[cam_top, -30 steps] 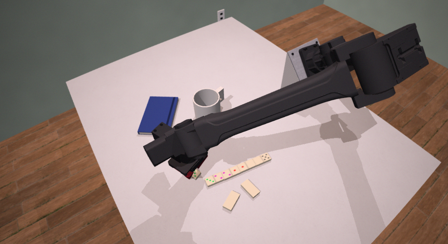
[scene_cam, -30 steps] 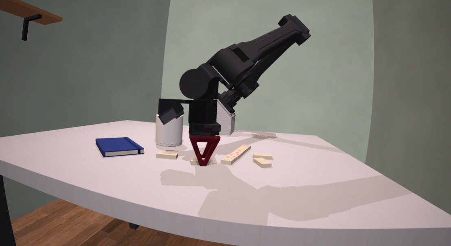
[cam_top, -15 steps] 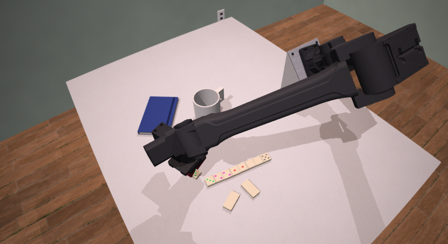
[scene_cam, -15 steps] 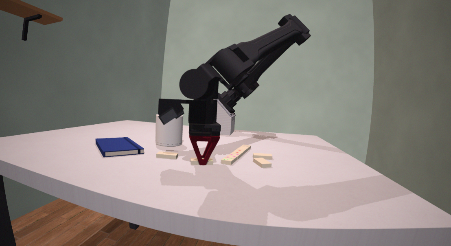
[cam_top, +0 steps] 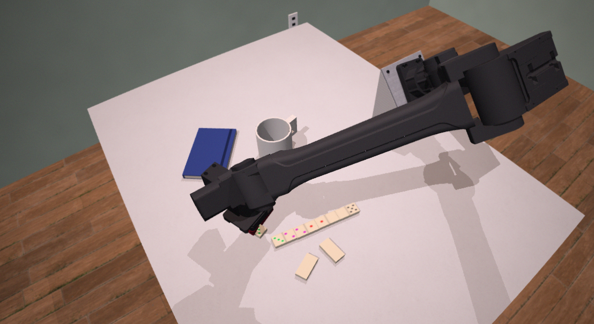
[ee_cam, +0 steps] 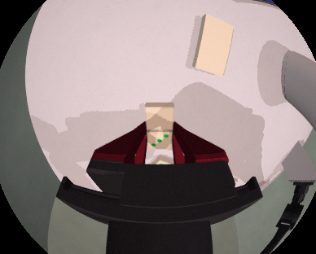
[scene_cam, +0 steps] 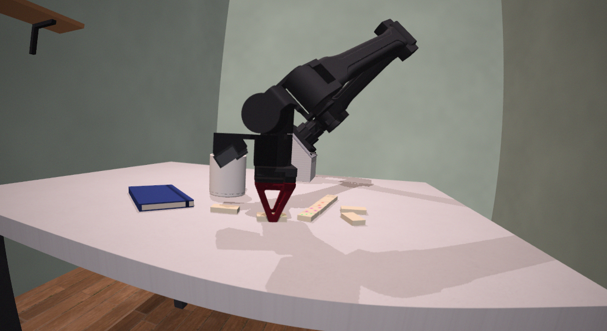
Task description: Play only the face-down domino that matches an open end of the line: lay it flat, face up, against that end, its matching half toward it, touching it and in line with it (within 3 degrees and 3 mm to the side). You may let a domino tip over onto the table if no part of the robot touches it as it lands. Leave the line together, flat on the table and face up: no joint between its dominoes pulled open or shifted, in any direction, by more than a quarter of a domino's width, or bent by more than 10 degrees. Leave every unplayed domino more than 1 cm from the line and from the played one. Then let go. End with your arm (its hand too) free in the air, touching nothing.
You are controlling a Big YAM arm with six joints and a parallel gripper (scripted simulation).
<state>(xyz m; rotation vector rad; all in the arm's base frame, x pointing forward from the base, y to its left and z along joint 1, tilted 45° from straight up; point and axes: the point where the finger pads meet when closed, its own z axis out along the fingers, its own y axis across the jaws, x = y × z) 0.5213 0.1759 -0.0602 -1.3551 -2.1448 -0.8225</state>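
White table (cam_top: 415, 255), blue notebook (cam_top: 209, 152), mug (cam_top: 273, 137), domino line (cam_top: 316, 225), loose dominoes (cam_top: 331, 250)

My arm (cam_top: 373, 130) looks like matt black plastic. The tabletop (cam_top: 290, 64) is smooth, pale and matt. The dominoes (cam_top: 306, 265) look like smooth ivory plastic; the floor (cam_top: 62, 238) is grained wood.

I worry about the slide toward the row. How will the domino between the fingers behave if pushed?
The domino looks stiff and flat, so it should probably slide, not roll. Held by the gripper at narrow sides, it might twist. The row seems light and could shift.
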